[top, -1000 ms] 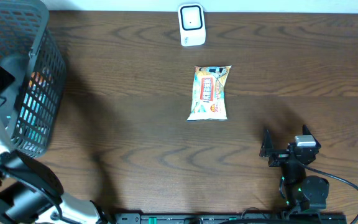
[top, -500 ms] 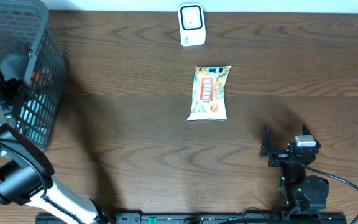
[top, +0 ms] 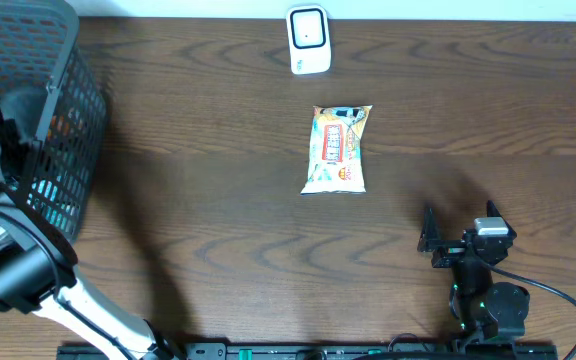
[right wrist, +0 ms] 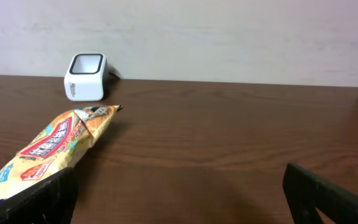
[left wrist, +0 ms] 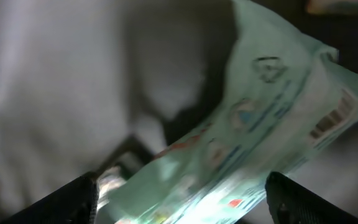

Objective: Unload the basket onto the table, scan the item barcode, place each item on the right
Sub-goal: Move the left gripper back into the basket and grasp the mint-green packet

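Your left gripper (left wrist: 182, 190) was down inside the black mesh basket (top: 73, 120), jaws spread wide. A pale green packet (left wrist: 260, 118) lay between its fingers, its barcode (left wrist: 334, 118) toward the far right. Your right gripper (right wrist: 179, 190) sat open too. The yellow snack bag (right wrist: 51, 146) lay ahead to its left, with the white scanner (right wrist: 86, 76) beyond that.

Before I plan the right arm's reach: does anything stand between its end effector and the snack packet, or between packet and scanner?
Nothing visible: bare table separates right end effector from snack packet, and packet from scanner.
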{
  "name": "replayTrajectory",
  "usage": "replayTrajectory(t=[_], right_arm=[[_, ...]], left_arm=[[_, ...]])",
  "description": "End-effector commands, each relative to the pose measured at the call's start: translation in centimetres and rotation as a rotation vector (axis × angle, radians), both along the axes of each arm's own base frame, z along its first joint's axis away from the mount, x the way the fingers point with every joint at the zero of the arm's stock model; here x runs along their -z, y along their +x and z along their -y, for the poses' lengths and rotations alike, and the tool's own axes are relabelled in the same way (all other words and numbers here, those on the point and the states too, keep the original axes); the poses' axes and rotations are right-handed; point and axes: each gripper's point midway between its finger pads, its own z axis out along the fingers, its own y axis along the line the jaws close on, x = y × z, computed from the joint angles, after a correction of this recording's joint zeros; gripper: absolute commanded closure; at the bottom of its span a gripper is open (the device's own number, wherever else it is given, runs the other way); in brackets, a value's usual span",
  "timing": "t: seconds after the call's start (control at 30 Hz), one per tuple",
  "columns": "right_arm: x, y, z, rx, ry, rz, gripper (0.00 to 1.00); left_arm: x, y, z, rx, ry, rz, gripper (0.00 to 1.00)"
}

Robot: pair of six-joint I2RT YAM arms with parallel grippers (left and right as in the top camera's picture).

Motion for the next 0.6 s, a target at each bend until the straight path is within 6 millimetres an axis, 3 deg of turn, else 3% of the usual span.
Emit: replayTrajectory(t=[0.0,0.07,0.17,0.27,0.47,0.57], right_arm=[[0.03,-0.03,0.20,0.011,0.010,0.000,0.01],[0.03,-0.03,0.20,0.011,0.010,0.000,0.01],[0.04,-0.03,0.20,0.011,0.010,-0.001,0.01],[0.02,-0.03,0.20,0.011,0.010,0.000,0.01],[0.03,-0.03,0.20,0.011,0.010,0.000,0.01],[0.03,-0.03,0.20,0.011,0.010,0.000,0.01]], left_arm=[[1.20,0.59,1.48,0.047,-0.093,0.028,0.16],[1.48,0.55,1.49,0.046,-0.096,0.023,0.20],[1.49,0.63,1.42,0.047,-0.094,0.026,0.37],[1.49,0.64,1.43,0.046,-0.094,0.026,0.44],[1.50,0.62,1.44,0.045,-0.095,0.026,0.92],[1.48,0.64,1.43,-0.008,-0.100,0.033,0.93]])
